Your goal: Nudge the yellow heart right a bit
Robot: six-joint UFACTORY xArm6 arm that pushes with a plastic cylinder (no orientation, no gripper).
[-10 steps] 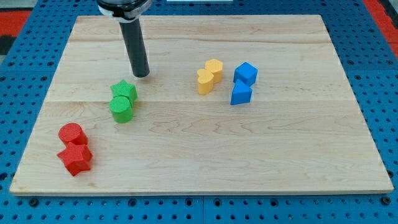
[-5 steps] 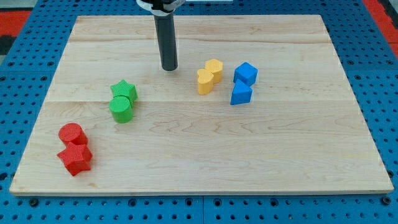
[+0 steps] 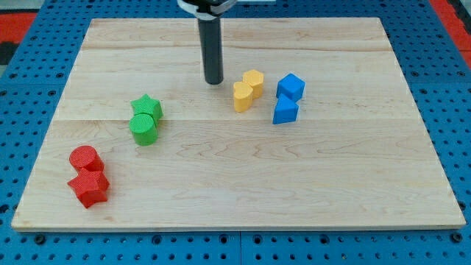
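**Tip stands left of the yellow pair**

On the pale wooden board (image 3: 243, 184), my tip (image 3: 213, 82), a bare rod with nothing to grasp, rests near but apart from the yellow plastic heart (image 3: 242, 96), which touches another yellow block (image 3: 254, 81) at the board's upper middle

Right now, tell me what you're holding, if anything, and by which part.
Nothing is held. My tip rests on the board, apart from every block, just to the view's left of the yellow heart and touching nothing.

Bare board separates my tip (image 3: 213, 81) from the yellow heart (image 3: 242, 96); two blue blocks (image 3: 288, 99) crowd its right.
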